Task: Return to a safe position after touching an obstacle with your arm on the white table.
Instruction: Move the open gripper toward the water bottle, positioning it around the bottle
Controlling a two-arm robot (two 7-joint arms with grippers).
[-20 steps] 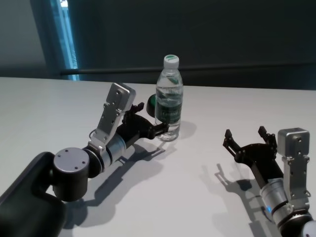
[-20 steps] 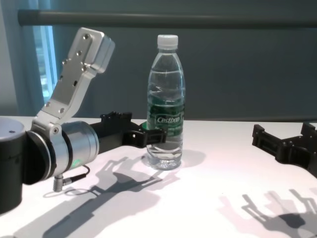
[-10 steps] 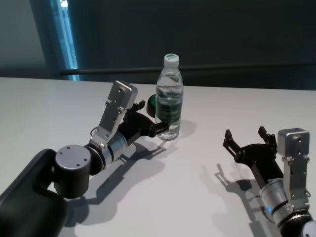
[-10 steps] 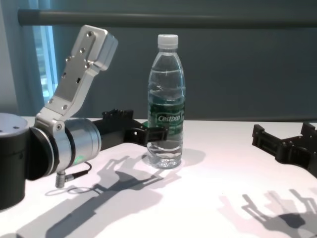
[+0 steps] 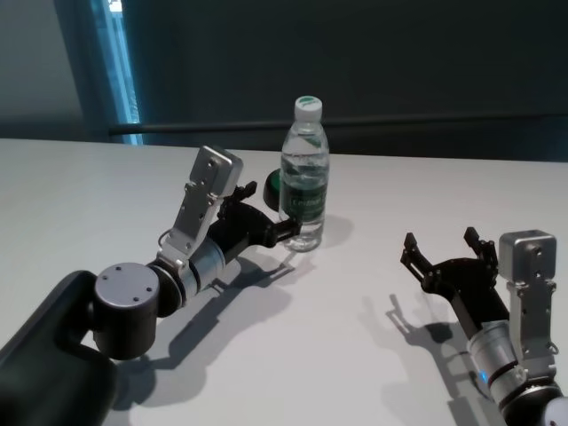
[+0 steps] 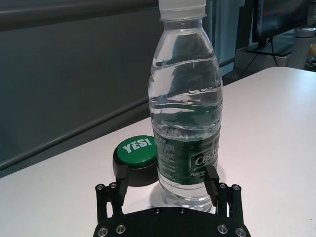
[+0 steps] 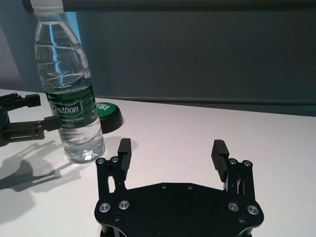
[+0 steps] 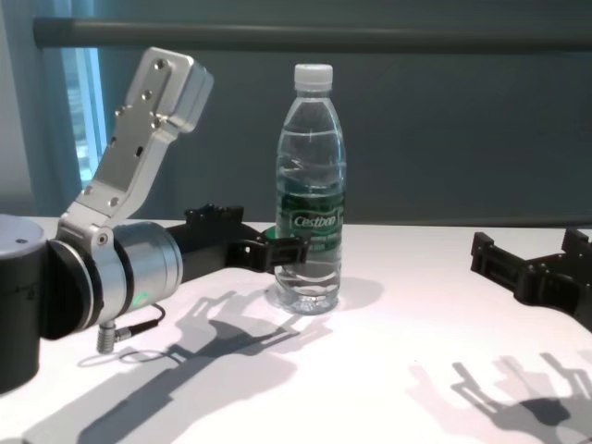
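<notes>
The obstacle, a clear water bottle [image 5: 303, 177] with a white cap and a dark green label, stands upright on the white table [image 5: 337, 302]. It also shows in the chest view [image 8: 310, 185], the left wrist view [image 6: 185, 108] and the right wrist view [image 7: 69, 84]. My left gripper [image 5: 282, 227] is open, low over the table, on the bottle's left side. In the left wrist view [image 6: 167, 180] one fingertip [image 6: 212, 178] lies against the label edge. My right gripper [image 5: 441, 251] is open and empty, off to the right of the bottle [image 7: 172, 150].
A low black-and-green round button [image 6: 136, 157] marked YES! sits just behind and left of the bottle [image 5: 272, 185]. The table's far edge [image 5: 426, 158] runs behind it, in front of a dark wall. White tabletop [image 8: 388, 370] lies between the two arms.
My left arm reached slightly toward the bottle, then eased back a little to the left. The bottle stands where it was. The right arm has not moved.
</notes>
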